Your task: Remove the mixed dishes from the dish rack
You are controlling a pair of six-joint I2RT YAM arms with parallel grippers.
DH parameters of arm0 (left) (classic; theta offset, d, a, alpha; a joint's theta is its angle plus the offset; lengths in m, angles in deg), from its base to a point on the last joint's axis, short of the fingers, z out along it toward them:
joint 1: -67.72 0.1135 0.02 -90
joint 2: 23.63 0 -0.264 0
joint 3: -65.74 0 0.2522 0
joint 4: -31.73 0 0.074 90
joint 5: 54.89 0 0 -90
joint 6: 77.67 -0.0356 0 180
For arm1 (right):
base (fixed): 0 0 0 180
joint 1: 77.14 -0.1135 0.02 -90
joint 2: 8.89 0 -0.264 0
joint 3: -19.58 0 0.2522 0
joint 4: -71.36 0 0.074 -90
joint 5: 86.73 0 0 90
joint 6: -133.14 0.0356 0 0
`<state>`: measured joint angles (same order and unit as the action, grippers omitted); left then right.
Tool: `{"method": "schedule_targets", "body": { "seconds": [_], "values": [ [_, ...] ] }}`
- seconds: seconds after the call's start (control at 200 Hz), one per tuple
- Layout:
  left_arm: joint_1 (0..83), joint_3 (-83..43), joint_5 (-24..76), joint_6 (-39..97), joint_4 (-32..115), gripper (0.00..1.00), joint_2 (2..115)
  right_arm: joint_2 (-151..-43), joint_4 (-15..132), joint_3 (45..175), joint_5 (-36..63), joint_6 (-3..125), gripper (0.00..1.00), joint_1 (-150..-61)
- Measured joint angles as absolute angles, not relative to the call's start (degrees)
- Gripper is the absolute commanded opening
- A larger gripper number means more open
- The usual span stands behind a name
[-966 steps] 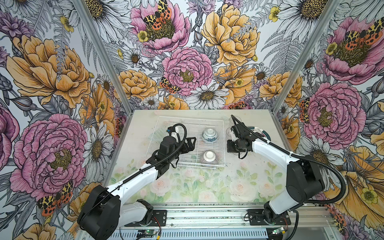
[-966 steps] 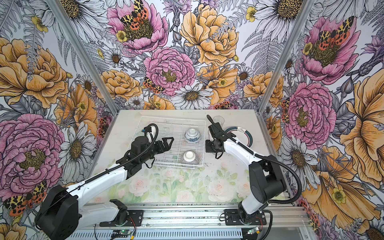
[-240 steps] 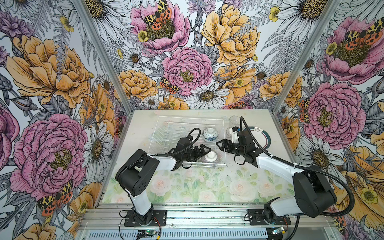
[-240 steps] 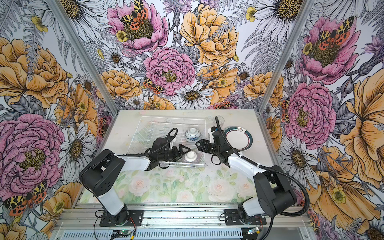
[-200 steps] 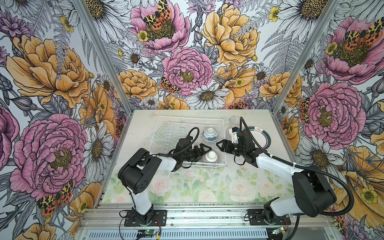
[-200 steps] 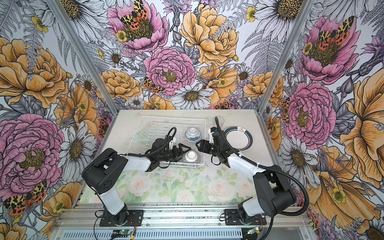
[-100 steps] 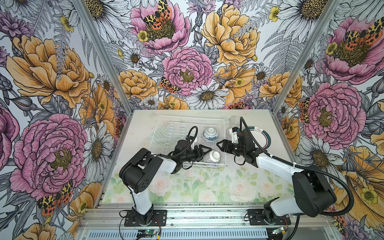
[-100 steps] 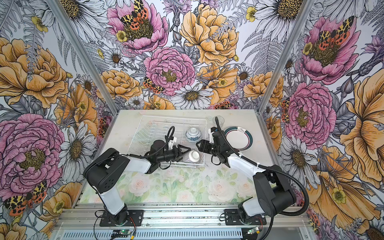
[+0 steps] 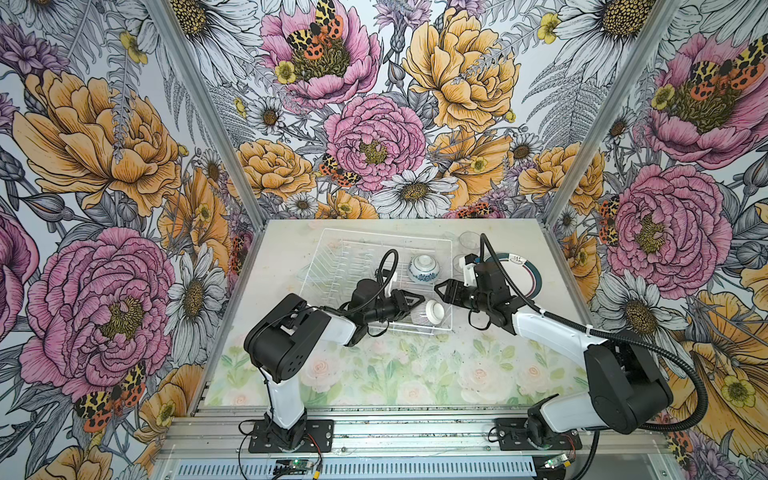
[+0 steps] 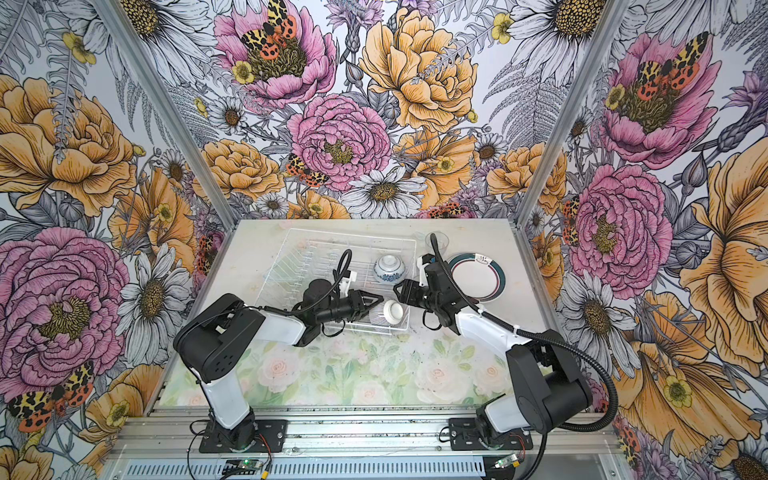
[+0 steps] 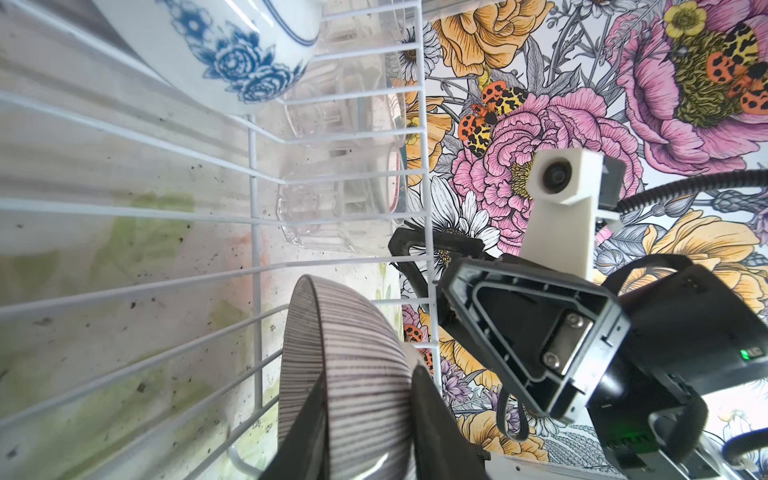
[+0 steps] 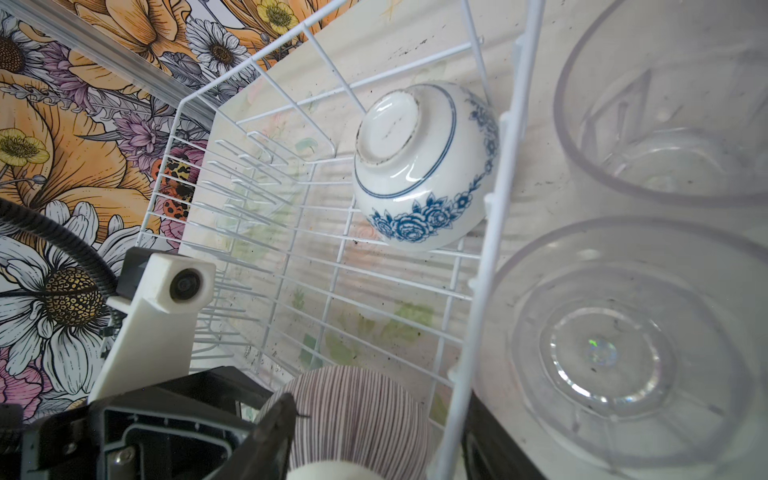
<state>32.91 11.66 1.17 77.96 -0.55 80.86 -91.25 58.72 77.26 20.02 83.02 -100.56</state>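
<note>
Right, we're mid-lift on the ribbed bowl (image 9: 420, 322): it's tipped on its side in the near right corner of the dish rack (image 9: 386, 234), white foot facing right. Left gripper (image 9: 417, 307) pinches its rim, one finger inside, one outside. Right gripper (image 9: 439, 290) hovers at the rack wall, fingers spread, holding nothing (handover, probably; we can't tell if it touches the foot). Next: raise the bowl clear of the wall wires. Farther back, the blue-and-white bowl (image 9: 424, 270) sits inverted in the rack. The tumblers (image 9: 469, 242) and teal-rimmed plate (image 10: 478, 279) are already out.

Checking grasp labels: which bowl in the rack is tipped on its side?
The ribbed greyish bowl, clamped at its rim by the left pincer, white foot pointing sideways; the blue-and-white floral bowl sits upside down.
</note>
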Motion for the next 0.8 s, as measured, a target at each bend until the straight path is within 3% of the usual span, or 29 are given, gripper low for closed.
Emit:
{"method": "schedule_targets", "body": {
  "seconds": [0.35,0.801],
  "values": [
    [32.15,9.59,0.50,76.43,0.69,0.24,80.83,-91.47,58.72,77.26,20.00,83.00,0.57,-100.56],
    [32.65,9.57,-1.97,71.64,5.46,0.29,78.80,-93.05,58.09,77.76,20.02,82.84,0.55,-100.56]
  ]
}}
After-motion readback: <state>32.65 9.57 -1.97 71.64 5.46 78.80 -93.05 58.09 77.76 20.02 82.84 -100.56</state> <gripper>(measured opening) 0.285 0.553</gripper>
